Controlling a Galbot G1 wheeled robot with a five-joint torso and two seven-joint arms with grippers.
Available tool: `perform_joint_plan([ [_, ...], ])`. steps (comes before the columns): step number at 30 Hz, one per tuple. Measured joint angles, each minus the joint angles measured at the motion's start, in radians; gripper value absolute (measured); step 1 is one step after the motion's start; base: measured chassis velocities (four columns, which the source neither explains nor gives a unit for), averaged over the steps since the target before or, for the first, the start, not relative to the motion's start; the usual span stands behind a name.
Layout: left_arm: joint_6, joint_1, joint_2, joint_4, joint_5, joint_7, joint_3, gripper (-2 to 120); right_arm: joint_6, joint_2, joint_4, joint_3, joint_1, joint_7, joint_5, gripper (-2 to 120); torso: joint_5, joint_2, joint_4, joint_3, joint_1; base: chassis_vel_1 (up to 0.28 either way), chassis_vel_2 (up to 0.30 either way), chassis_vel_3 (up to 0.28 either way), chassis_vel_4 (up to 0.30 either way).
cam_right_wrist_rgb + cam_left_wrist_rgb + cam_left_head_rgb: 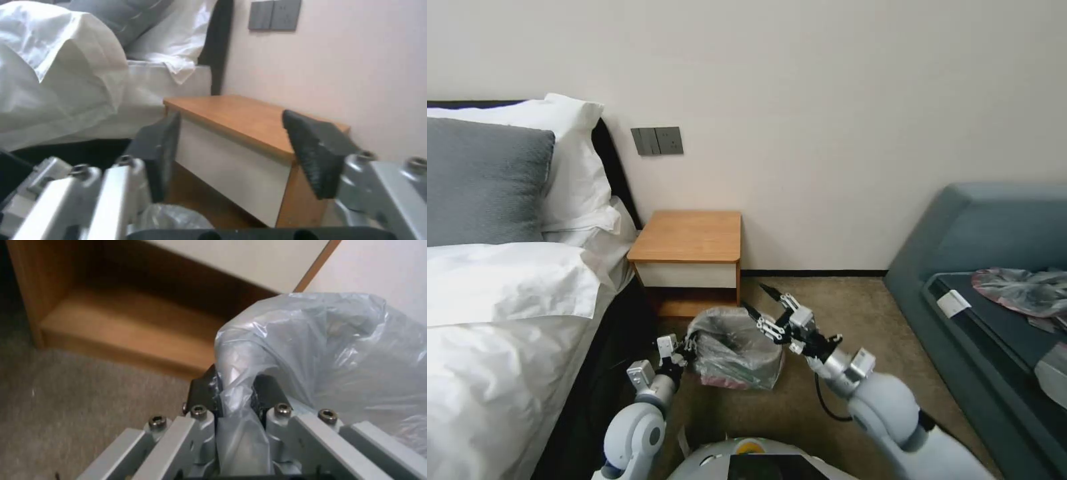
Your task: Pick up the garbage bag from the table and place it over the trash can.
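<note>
1. I see the bag (pixel 730 347) draped over the bin (pixel 770 365) on the carpet, at about 6 o'clock from the table (pixel 688 237) and just in front of its lower shelf.
2. The bag covers the bin almost wholly; its grey film bulges above the rim, and a pink-red edge shows low on the near side.
3. My left gripper (pixel 688 348) sits at the bag's 9 o'clock side, touching it. In the left wrist view the left gripper (pixel 236 396) has its jaws pinching a fold of the bag (pixel 320 350), with film running down between the pads.
4. My right gripper (pixel 764 303) hovers at the bag's 1 o'clock edge, above the rim. Its jaws are spread wide with nothing between them.
5. In the right wrist view the right gripper (pixel 231 150) points toward the table (pixel 240 116), whose white drawer front faces me; a scrap of the bag (pixel 171 216) shows beneath the fingers (pixel 318 153).
6. The table top is bare wood.
7. A bed (pixel 494 313) with white linen lies at 9 o'clock of the bin, and a sofa (pixel 994 267) at 3 o'clock, holding another plastic bag (pixel 1020 290).
</note>
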Motion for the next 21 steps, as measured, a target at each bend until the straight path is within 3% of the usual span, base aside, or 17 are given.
perform_joint_plan([
  [4, -0.009, 0.0, 0.002, 0.036, -0.012, 0.02, 0.006, 8, 0.055, 0.084, -0.029, -0.003, -0.049, -0.036, -0.067, 84, 0.0001, 0.0, 0.0002, 0.0, 0.0, 0.0, 0.0, 0.0, 0.0],
  [8, -0.011, 0.001, 0.002, 0.053, -0.016, 0.026, 0.011, 8, 0.066, 0.118, -0.038, -0.015, -0.067, -0.049, -0.088, 96, 0.0, 0.0, 0.0003, 0.0, 0.0, 0.0, 0.0, 0.0, 0.0],
  [21, -0.024, 0.011, -0.009, 0.082, -0.009, 0.028, 0.014, 8, 0.086, 0.147, -0.064, -0.048, -0.071, -0.082, -0.114, 100, 0.0002, 0.0, 0.0002, 0.0, 0.0, 0.0, 0.0, 0.0, 0.0],
])
